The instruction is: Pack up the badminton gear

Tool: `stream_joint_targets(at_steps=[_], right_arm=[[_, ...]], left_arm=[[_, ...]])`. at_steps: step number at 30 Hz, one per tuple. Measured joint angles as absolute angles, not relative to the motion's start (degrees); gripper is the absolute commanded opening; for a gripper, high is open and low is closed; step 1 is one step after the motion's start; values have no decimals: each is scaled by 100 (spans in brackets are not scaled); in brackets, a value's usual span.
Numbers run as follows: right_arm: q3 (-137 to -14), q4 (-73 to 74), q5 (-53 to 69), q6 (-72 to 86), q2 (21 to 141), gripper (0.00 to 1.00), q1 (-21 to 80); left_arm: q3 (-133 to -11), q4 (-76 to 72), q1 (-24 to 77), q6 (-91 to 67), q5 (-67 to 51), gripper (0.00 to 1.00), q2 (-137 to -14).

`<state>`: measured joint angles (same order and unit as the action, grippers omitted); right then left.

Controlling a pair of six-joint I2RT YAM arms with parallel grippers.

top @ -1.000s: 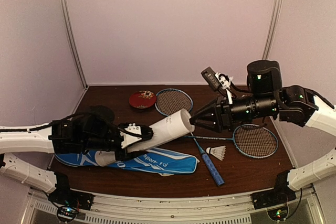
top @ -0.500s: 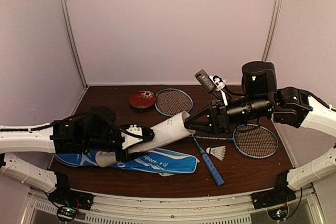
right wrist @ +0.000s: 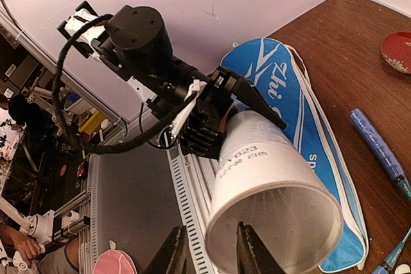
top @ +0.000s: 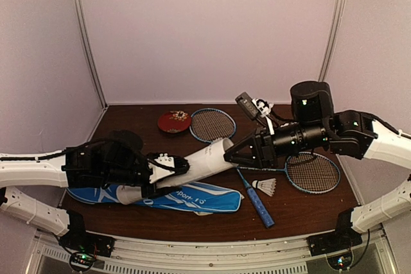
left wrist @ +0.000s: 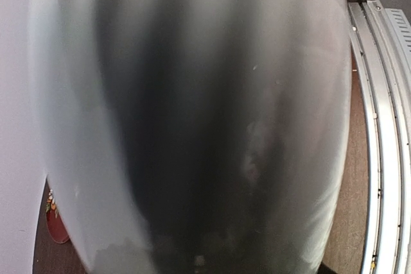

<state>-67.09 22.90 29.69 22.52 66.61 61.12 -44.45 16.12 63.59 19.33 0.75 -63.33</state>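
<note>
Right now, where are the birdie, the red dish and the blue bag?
birdie (top: pixel 266 187): top view, on its white feathers.
red dish (top: pixel 172 122): top view, on its red inside.
blue bag (top: pixel 215 200): top view, on the blue cloth right of the letters.

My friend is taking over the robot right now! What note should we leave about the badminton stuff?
Left tool: shut on the long white tube, holding it tilted above the blue white-lettered racket bag.
Right tool: partly open, fingertips on either side of the tube's open rim.
On the dark wooden table: two thin blue-handled rackets and one white feather shuttlecock. No second shuttlecock is in view.
Done: tube is up off the table.
Left: nothing looks packed yet. Shuttlecock, tube and rackets still need packing.
</note>
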Motion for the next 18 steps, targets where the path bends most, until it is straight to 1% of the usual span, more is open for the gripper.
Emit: stream_joint_targets(at_steps=[2,3,5,9,11,18], right_arm=[[-6648,2303,2897,2263,6661,26,6112],[-6626,2314,2860,2272,6659,23,6112],[-6606,2311,2845,2279,6659,13,6112],[-6604,2281,2862,2285,6652,8,6117],[-6604,2281,2869,2283,6639,1,6117],[-6584,2287,2875,2241,6519,0,6128]], left_arm=[[-4445,1594,6359,1925,49,44,-6333],[-4438,1601,6359,1918,43,44,-6333],[-4431,1608,6359,1916,34,43,-6333],[-4421,1608,6359,1896,34,43,-6333],[-4407,1599,6359,1896,32,43,-6333],[-4355,1437,6361,1852,3,41,-6326]])
